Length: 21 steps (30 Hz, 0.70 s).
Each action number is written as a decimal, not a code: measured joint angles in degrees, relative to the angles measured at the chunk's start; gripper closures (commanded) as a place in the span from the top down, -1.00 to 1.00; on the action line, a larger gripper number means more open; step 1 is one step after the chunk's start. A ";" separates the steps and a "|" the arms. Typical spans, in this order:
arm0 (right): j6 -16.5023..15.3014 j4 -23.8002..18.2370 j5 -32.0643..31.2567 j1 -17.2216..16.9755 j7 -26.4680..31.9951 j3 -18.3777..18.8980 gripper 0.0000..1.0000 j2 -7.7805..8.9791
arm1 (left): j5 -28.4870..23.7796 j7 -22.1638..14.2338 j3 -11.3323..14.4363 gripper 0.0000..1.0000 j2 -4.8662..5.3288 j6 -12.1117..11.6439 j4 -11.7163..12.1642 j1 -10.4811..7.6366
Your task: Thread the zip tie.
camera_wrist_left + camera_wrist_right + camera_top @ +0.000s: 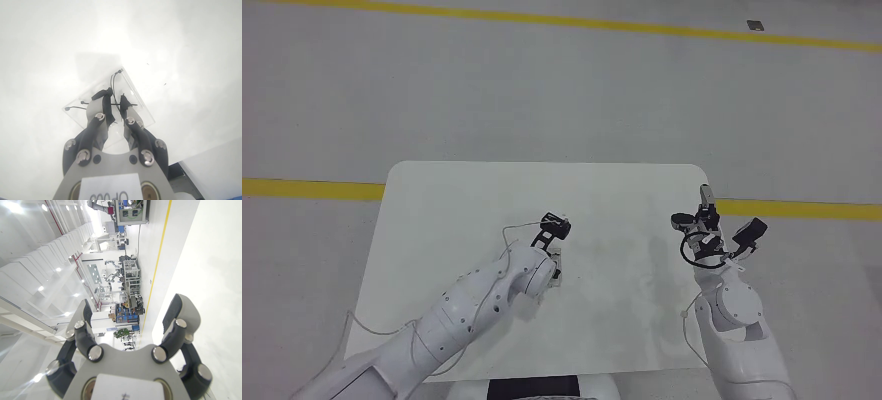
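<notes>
Left wrist view: my left pincer (115, 97) is open over the clear tray (145, 113), a tip on each side of a black zip tie (112, 83) lying in it. It looks light, bendy and slippery; I would pinch near its head. My right pincer (132, 308), at the desk's (442, 220) 3 o'clock, is open and empty

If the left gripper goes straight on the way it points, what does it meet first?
Probably the black zip ties lying in the clear tray, straight ahead of the left gripper, whose fingers are apart. The remaining gap to them is unclear.
</notes>
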 measured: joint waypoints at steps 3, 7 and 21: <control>0.00 0.00 0.00 0.00 0.00 0.00 1.00 0.00 | -0.10 -0.15 0.10 -0.60 -0.07 0.09 0.30 -0.16; 0.00 0.00 0.00 0.00 0.00 0.00 1.00 0.00 | -0.44 -0.07 0.23 -0.56 -0.18 0.09 0.64 -0.28; 0.00 0.00 0.00 0.00 0.00 0.00 1.00 0.00 | -1.35 0.43 0.84 -0.56 -0.63 0.22 2.45 -0.99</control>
